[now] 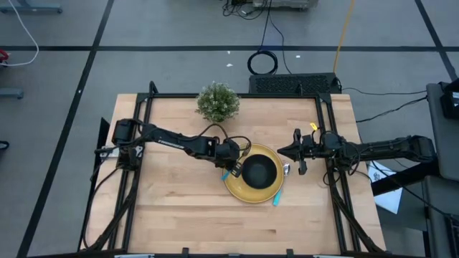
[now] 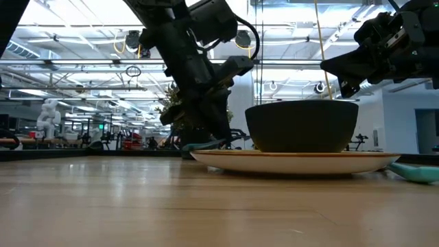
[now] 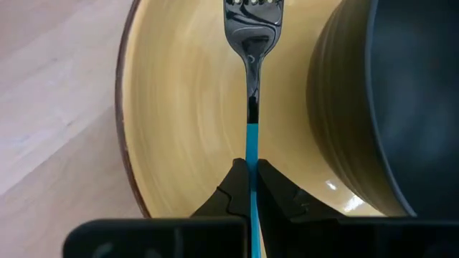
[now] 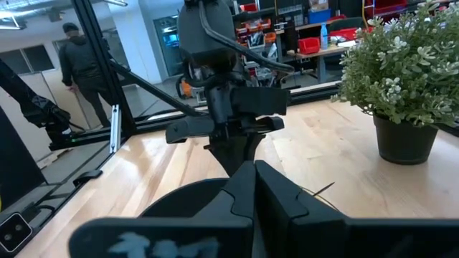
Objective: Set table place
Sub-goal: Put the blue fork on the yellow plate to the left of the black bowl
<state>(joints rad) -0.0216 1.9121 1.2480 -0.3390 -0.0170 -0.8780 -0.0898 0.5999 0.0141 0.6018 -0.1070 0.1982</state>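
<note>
A round yellow plate [image 1: 252,192] lies on the light-wood table [image 1: 179,208], with a black bowl [image 1: 259,170] standing on it. My left gripper [image 1: 233,162] hovers over the plate's left rim, shut on a fork [image 3: 252,43] with a light-blue handle. The fork's tines reach out over the plate beside the bowl [image 3: 387,107]. A spoon with a light-blue handle [image 1: 278,196] lies along the plate's right rim. My right gripper [image 1: 295,152] hangs shut and holding nothing, right of the bowl and above the table. My left gripper pinches the fork's light-blue handle [image 3: 252,154] between its two fingers. The fingers come slanting down from the table's left, and the fork runs straight on ahead of them. Its metal head [image 3: 252,18] is over the plate's left part; I cannot tell whether it touches the plate.
A small bushy potted plant [image 1: 217,102] stands at the table's far edge, behind the plate. A black metal frame [image 1: 330,129] runs along the table's sides. Bare wood stretches across the near half of the table. A person [image 4: 79,64] stands in the room beyond.
</note>
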